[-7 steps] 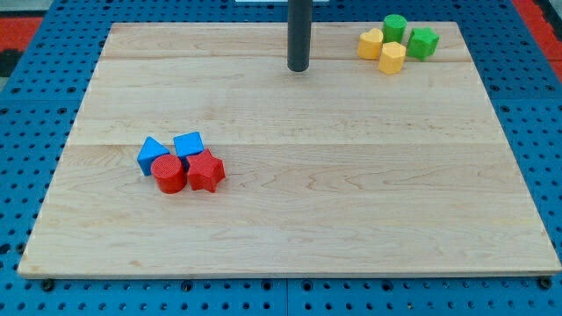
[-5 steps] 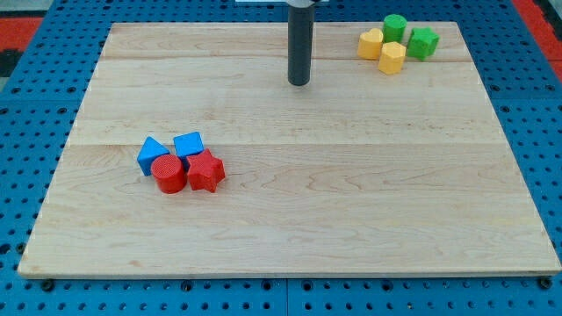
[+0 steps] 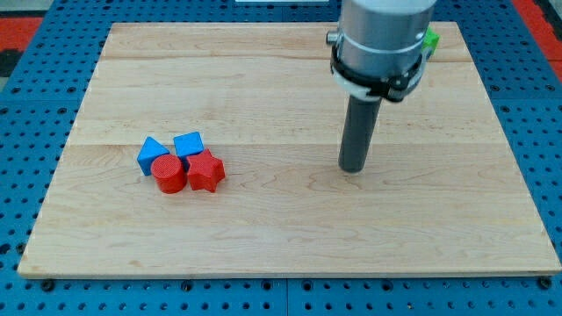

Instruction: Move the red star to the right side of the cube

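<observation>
The red star [image 3: 206, 172] lies at the board's left, touching the blue cube [image 3: 189, 144] just above it. A red cylinder [image 3: 168, 174] sits to the star's left, and a second blue block [image 3: 151, 154] lies left of the cube. My tip [image 3: 352, 168] rests on the board well to the right of this cluster, about level with the star and far from it. The arm's grey body above the rod hides most of the top right corner.
A green block [image 3: 430, 40] peeks out from behind the arm at the top right. The wooden board [image 3: 281, 228] sits on a blue pegboard.
My tip has moved from the top middle of the board down and to the right. The arm's body now covers the yellow and green blocks at the top right. The blocks have not moved.
</observation>
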